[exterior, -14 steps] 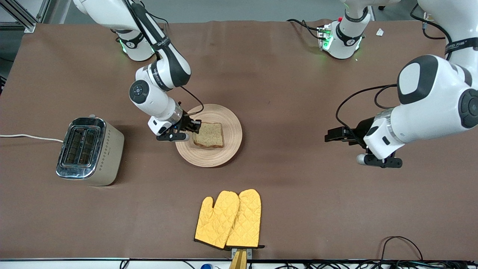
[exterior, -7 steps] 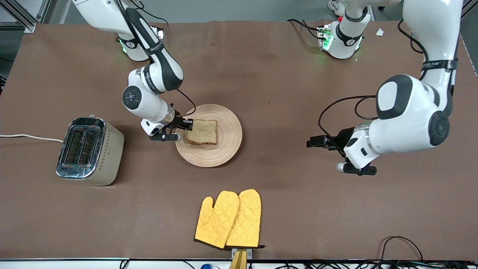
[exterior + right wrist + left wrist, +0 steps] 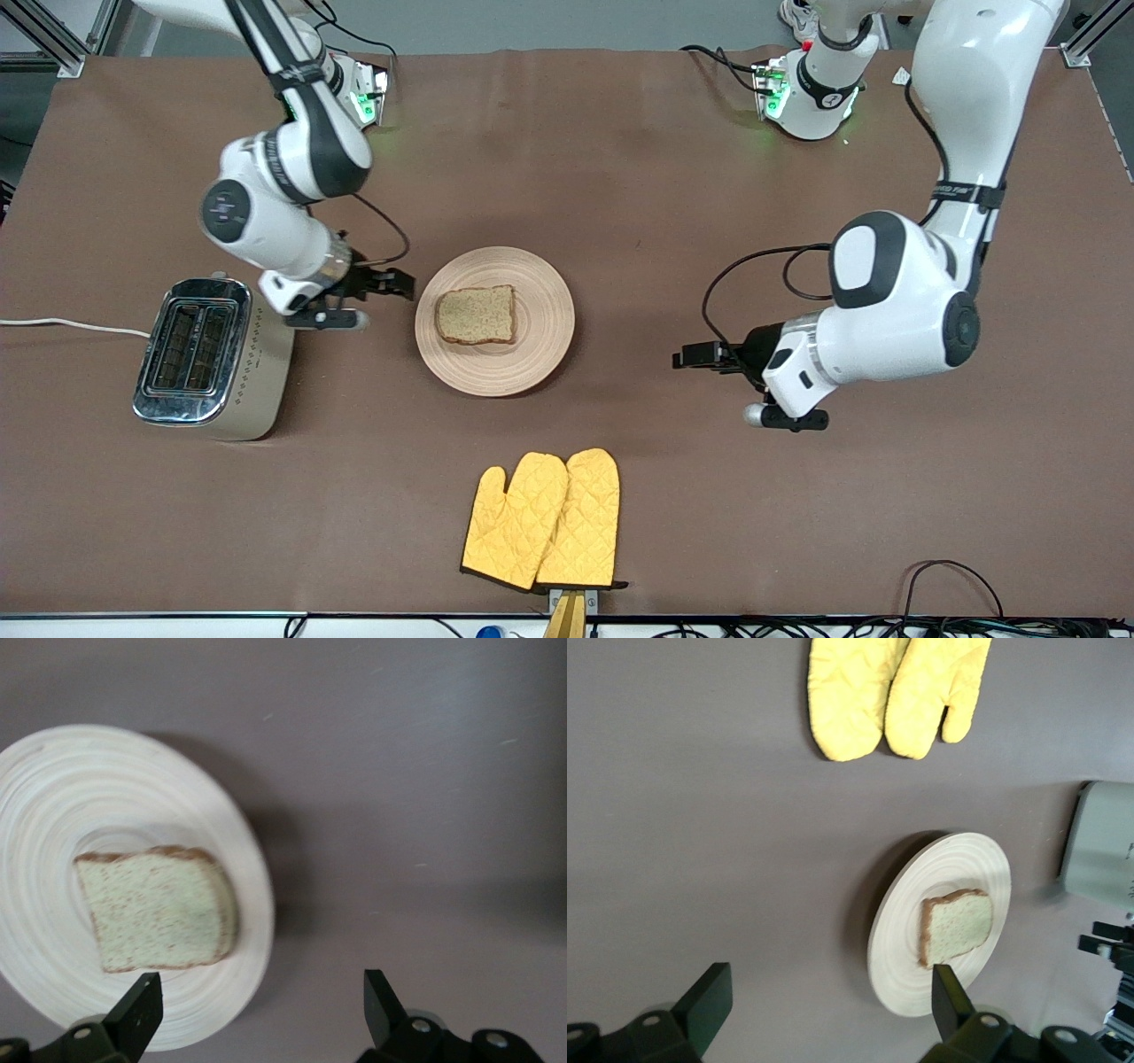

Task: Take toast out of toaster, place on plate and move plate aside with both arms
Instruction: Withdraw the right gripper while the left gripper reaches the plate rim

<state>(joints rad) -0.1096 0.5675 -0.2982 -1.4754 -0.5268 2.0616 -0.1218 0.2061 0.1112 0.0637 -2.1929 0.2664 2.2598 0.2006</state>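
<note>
The right hand (image 3: 394, 285) has let go of the toast (image 3: 476, 315) and drawn back off the plate (image 3: 540, 310); a second ago it was at the slice's edge, and now it hangs empty, fingers spread, over bare tabletop (image 3: 673, 195) between the toaster (image 3: 211, 357) and the plate. The toast has slid slightly toward that hand since then and lies flat on the plate, off-centre on the side nearest it. The slice is speckled tan with a darker crust and a rounded top; the plate is pale, round wood cut with concentric grooves. The toaster beside the hand is a boxy shape of shiny metal with two slots, its white cord (image 3: 71, 325) trailing away. The left hand (image 3: 700, 357) has come in toward the plate from the left arm's end, fingers spread wide, over open tabletop well short of the rim. Two yellow quilted mitts (image 3: 545, 518) lie side by side, nearer the front camera than the plate, on the brown matte cover.
</note>
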